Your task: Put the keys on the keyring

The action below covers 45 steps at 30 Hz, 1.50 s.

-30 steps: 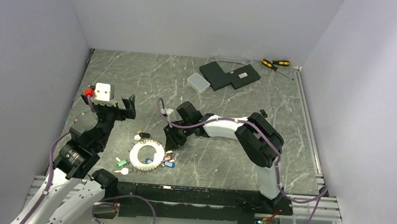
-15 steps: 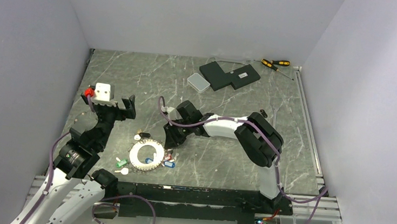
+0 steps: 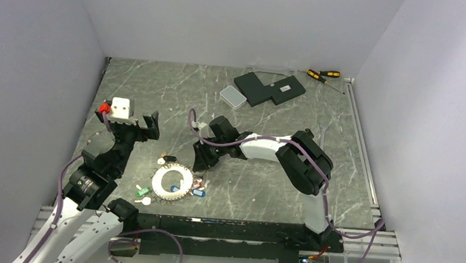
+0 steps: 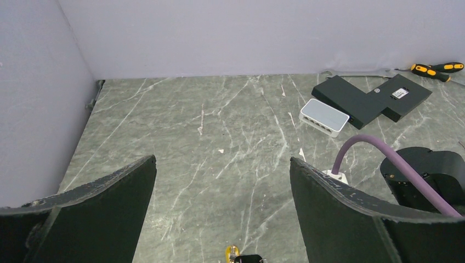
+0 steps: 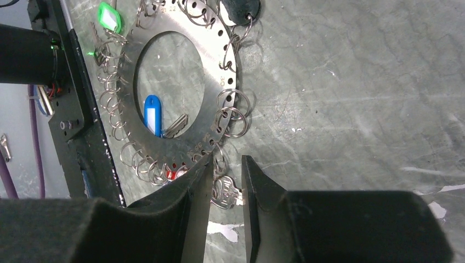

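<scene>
The keyring is a flat silver ring lying near the front, between the arms. In the right wrist view it carries several small split rings round its rim. A blue-tagged key lies in its hole and a green tag lies at its edge. My right gripper sits at the ring's rim, jaws narrowly apart, with a silver key in the gap. I cannot tell whether the key is held. My left gripper is wide open and empty above the table, with an orange-headed key below it.
Loose keys lie round the ring: green, blue, white. Black boxes and a small white box sit at the back. Screwdrivers lie in the back right corner. Walls close in the left, back and right.
My right gripper has drawn back a little from the keyring, away from the front edge. The keyring and the left arm have not moved.
</scene>
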Each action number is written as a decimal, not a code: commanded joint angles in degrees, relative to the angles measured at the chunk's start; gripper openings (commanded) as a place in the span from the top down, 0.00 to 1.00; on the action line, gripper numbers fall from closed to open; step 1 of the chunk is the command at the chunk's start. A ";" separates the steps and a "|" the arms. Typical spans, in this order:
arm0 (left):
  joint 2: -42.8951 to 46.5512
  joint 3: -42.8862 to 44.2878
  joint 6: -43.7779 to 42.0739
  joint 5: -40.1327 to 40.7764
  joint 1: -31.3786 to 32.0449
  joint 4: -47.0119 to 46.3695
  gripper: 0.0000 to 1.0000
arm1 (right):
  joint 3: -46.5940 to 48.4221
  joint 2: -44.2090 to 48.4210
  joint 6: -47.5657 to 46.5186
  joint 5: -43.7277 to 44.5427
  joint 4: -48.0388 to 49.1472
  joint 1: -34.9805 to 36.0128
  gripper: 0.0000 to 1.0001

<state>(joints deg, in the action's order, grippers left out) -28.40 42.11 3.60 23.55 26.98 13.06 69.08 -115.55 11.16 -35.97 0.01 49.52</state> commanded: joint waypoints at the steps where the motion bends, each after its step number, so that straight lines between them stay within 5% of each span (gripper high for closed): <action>1: -0.33 0.25 -0.86 -0.70 -0.16 -2.34 0.04 | 1.26 -0.50 0.08 -0.33 1.95 0.12 0.71; 32: -0.27 0.17 -0.96 -0.62 -0.18 -2.34 0.04 | 1.59 -2.35 -0.09 -0.72 0.69 1.57 0.75; 39: -0.34 0.17 -0.96 -0.62 -0.18 -2.34 0.05 | 1.93 -2.13 -1.46 -2.08 0.26 1.55 1.00; 45: -0.43 0.25 -0.96 -0.79 -0.18 -2.34 0.04 | 1.65 -0.65 -2.63 -2.82 -0.76 1.46 1.00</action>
<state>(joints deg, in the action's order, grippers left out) -28.40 42.11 3.57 23.55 26.98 13.08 69.28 -117.23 10.26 -37.15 -0.56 50.72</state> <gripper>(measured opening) 0.957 0.010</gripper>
